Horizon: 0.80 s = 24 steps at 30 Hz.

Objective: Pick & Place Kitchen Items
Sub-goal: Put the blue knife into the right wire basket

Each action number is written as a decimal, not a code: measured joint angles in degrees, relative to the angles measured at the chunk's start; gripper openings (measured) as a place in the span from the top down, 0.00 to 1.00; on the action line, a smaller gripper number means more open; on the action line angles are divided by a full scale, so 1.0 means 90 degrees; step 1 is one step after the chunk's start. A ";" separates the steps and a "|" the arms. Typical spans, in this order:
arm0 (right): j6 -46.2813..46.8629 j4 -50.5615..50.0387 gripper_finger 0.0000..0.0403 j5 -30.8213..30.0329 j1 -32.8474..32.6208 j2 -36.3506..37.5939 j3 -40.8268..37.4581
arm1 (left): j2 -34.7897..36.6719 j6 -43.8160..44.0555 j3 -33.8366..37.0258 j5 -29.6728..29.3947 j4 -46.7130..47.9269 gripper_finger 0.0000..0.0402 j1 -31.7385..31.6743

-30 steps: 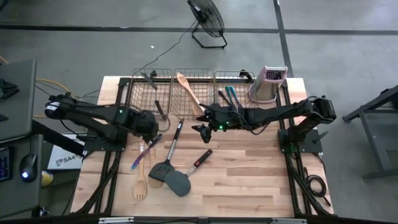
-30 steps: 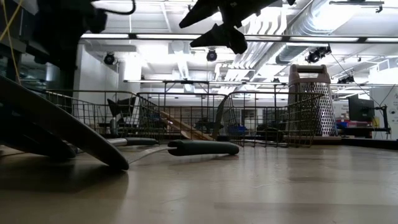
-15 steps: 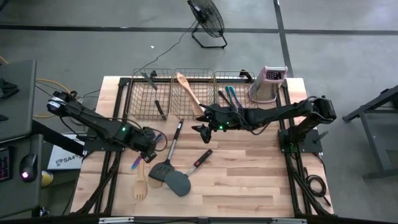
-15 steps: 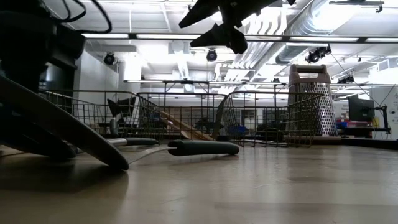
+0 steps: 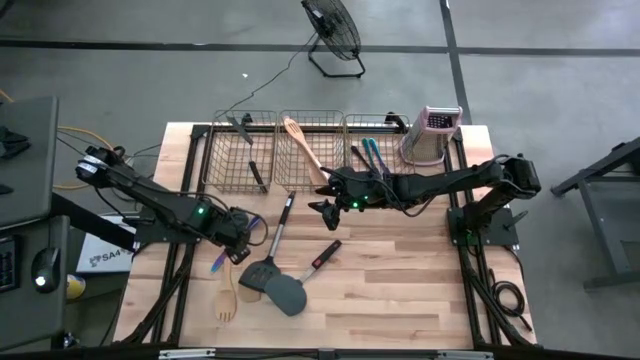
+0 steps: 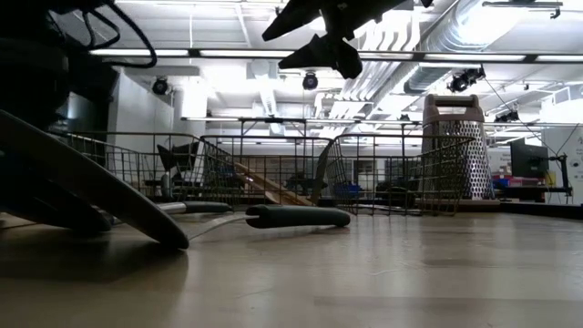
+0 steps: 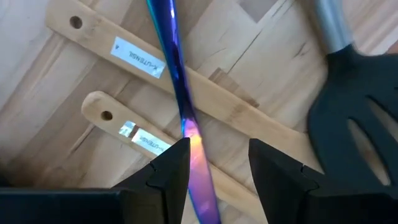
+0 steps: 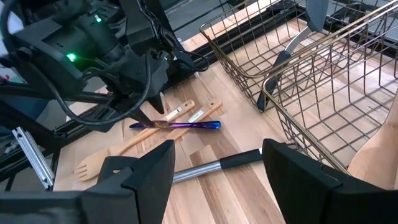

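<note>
1. My left gripper [image 7: 213,167] is low over the purple utensil [image 7: 179,93], jaws open astride it, not gripping.
2. Utensil lies across two wooden spoons [image 7: 186,81] on the bench [image 5: 400,270], left side.
3. My right gripper [image 5: 322,207] hovers mid-bench, jaws wide, empty.

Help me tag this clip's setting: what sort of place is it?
Probably a robotics lab or workshop in an industrial hall, not a kitchen: bare concrete floor with a floor fan, exposed ceiling ducts, and a wooden table on a metal frame.
</note>
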State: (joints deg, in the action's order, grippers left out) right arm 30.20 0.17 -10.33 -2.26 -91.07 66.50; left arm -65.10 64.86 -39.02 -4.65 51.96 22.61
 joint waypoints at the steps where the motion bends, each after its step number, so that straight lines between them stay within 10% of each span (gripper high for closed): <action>1: 0.0000 0.0002 0.41 0.0000 0.0000 0.0000 0.0000 | 0.0000 -0.0008 0.0057 0.0010 -0.0032 0.60 0.0000; 24: 0.0012 0.0002 0.41 -0.0002 0.0000 0.0000 0.0000 | -0.0811 -0.1574 0.0232 0.0422 -0.0327 0.60 -0.0010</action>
State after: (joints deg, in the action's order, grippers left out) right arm 30.30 0.19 -10.35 -2.26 -91.07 66.50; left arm -72.40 50.70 -36.93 -0.85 49.02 22.52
